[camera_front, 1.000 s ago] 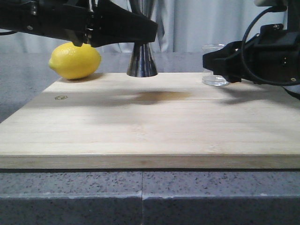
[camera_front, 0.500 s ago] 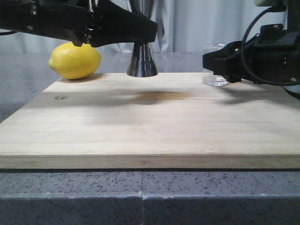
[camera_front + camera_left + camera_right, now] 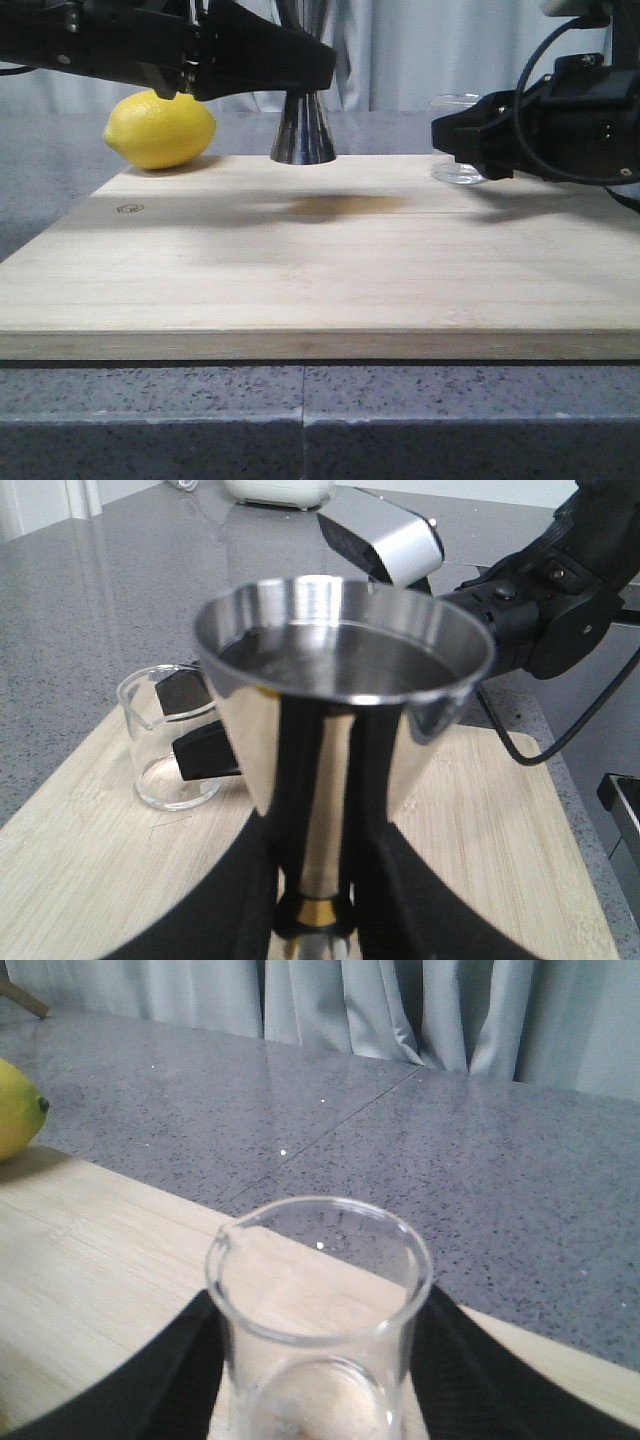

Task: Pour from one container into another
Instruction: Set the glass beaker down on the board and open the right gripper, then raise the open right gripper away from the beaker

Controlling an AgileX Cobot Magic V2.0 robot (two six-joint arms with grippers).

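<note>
The right gripper (image 3: 452, 133) was opening around the glass beaker (image 3: 458, 140), with one black finger (image 3: 170, 1370) on each side of it. The beaker stood upright at the far right of the wooden board (image 3: 320, 260) and looked nearly empty in the right wrist view, though I cannot be sure of this.

The left gripper (image 3: 318, 920) had its fingers pressed on the narrow waist of the steel jigger (image 3: 303, 125), which was held above the far middle of the board. Liquid seemed to lie in the upper cup of the jigger. A lemon (image 3: 160, 129) rested to the left of it, just beside the edge of the board.

In my judgement the pouring was probably over. To do the step well, the left arm should hold the jigger steady and level. The right arm should finish opening its gripper and leave the beaker standing, so that nothing spills on the board.
</note>
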